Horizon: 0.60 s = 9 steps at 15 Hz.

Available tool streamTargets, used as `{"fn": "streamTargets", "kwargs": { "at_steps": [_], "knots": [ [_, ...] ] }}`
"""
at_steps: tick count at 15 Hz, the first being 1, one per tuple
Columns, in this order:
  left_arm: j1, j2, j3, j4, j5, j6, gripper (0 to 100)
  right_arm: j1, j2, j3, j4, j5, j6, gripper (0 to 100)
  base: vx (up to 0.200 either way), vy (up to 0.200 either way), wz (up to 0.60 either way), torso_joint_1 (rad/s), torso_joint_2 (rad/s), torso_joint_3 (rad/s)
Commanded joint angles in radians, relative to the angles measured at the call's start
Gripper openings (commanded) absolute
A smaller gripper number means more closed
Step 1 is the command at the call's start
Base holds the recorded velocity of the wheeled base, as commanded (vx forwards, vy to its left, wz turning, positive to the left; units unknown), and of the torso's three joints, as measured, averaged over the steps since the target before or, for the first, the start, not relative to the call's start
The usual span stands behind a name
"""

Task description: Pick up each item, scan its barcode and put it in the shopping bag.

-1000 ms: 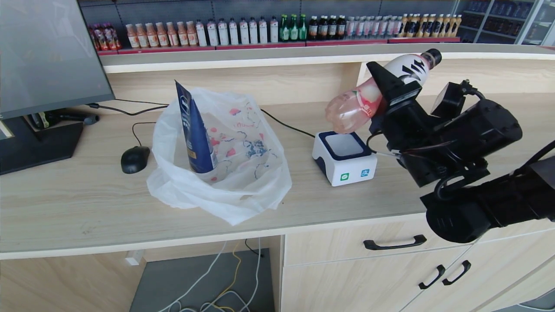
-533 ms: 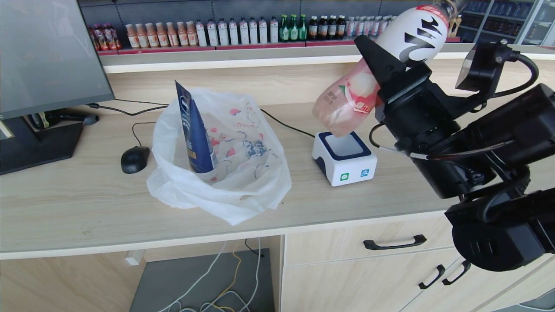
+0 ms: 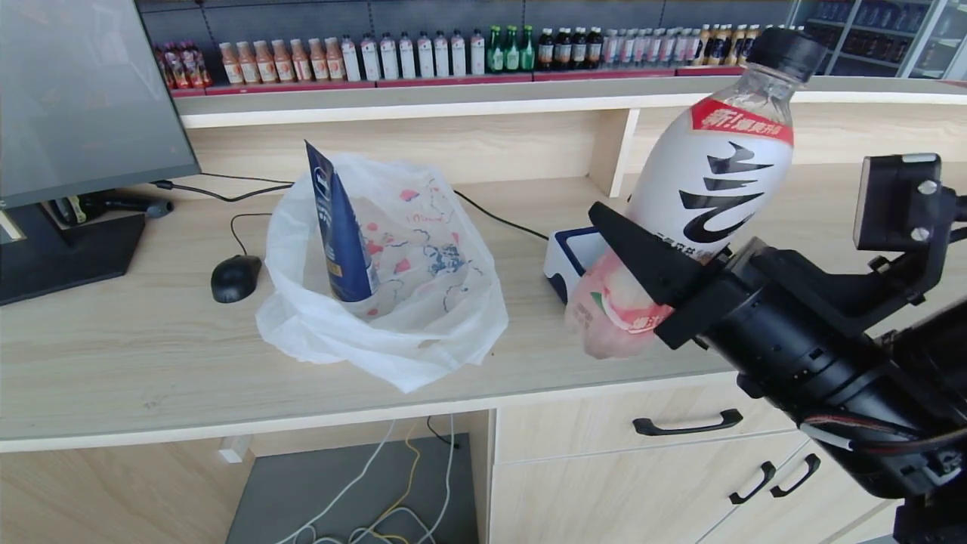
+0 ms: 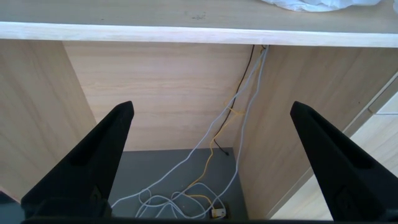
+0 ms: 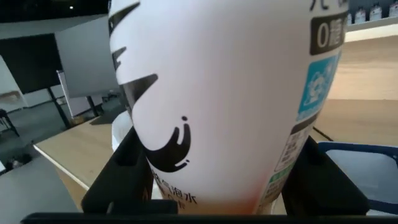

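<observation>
The right gripper, clamped low on the peach drink bottle, holds it cap-up with the scanner just beyond, seemingly leaving the label clear for reading, the shopping bag off to its left, while the left gripper is held fingers apart in front of the counter.

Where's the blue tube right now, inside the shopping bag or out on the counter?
Inside: the blue tube stands upright in the open shopping bag, with the bag's plastic all around its base.
</observation>
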Motion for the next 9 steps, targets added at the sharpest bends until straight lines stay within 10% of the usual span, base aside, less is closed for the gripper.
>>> {"fn": "streamTargets", "kwargs": {
  "at_steps": [1,9],
  "knots": [
    [0.0,0.0,0.0,0.0,0.0,0.0,100,-0.007,-0.054,0.102,-0.001,0.001,-0.099,0,0.0,0.0,0.0,0.0,0.0,0.0],
    [0.0,0.0,0.0,0.0,0.0,-0.003,100,-0.076,-0.023,0.022,-0.001,-0.004,-0.211,0,0.0,0.0,0.0,0.0,0.0,0.0]
  ]
}}
